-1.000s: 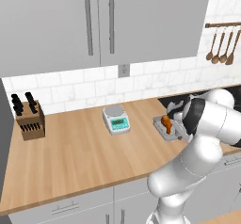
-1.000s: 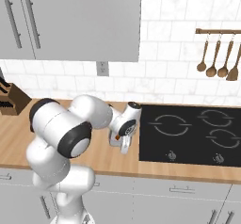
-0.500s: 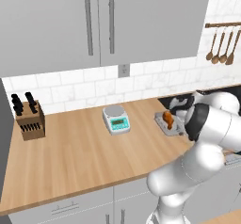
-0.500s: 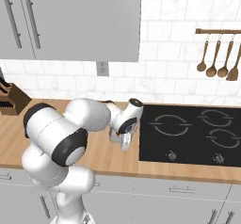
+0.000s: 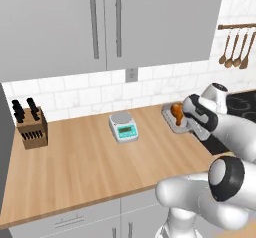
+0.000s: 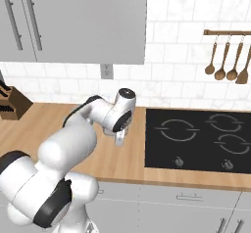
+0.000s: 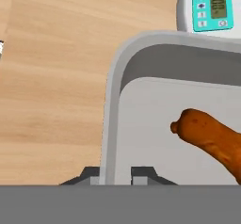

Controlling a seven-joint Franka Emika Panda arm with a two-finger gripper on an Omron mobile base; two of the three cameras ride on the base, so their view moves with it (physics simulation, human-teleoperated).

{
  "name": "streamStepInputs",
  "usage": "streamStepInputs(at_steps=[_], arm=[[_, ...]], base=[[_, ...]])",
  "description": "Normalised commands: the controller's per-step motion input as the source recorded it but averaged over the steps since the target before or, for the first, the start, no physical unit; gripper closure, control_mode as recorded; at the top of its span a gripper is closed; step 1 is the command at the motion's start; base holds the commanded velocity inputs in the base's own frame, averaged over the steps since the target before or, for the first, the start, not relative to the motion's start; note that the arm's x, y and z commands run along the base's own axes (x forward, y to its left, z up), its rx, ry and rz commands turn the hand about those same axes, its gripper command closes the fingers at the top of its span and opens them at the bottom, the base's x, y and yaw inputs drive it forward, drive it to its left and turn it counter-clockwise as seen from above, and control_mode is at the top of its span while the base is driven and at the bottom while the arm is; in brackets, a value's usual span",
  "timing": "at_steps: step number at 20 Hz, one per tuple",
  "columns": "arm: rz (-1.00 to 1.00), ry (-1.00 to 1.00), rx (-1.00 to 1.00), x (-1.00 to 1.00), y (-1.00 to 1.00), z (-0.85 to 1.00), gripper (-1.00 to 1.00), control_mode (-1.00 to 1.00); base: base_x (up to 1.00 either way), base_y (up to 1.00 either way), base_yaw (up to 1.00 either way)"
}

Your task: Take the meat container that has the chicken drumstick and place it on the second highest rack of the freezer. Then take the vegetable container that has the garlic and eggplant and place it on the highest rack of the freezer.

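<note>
One wood counter (image 5: 85, 167), grey cupboards (image 5: 105, 24) above.
Your gripper (image 7: 115, 173) is clamped on the tray (image 7: 110, 115) rim, drumstick (image 7: 212, 140) inside, beside the scale (image 5: 123, 126).

Broad bare wooden counter (image 5: 90, 167) left of tray (image 7: 110, 105). Kitchen scale (image 5: 123, 126) stands near the tray; knife block (image 5: 31, 127) far left. Cooktop (image 6: 196, 139) on the other side.

The end effector (image 7: 116, 173) appears clamped, arm folded forward.
</note>
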Motion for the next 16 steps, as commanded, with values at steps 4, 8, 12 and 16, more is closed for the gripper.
streamStepInputs(at_steps=[4, 8, 12, 16], arm=[[-0.05, 0.0, 0.0, -0.53, 0.7, 0.55, 1.0, -1.0], [-0.06, -0.03, 0.0, -0.74, 0.76, 0.57, 1.0, -1.0], [-0.06, -0.06, 0.0, -0.91, 0.47, 0.56, 1.0, -1.0], [-0.07, -0.02, 0.0, -0.97, 0.17, 0.26, 1.0, -1.0]], base=[[0.0, 0.0, 0.0], [0.0, 0.0, 0.0], [0.0, 0.0, 0.0], [0.0, 0.0, 0.0]])
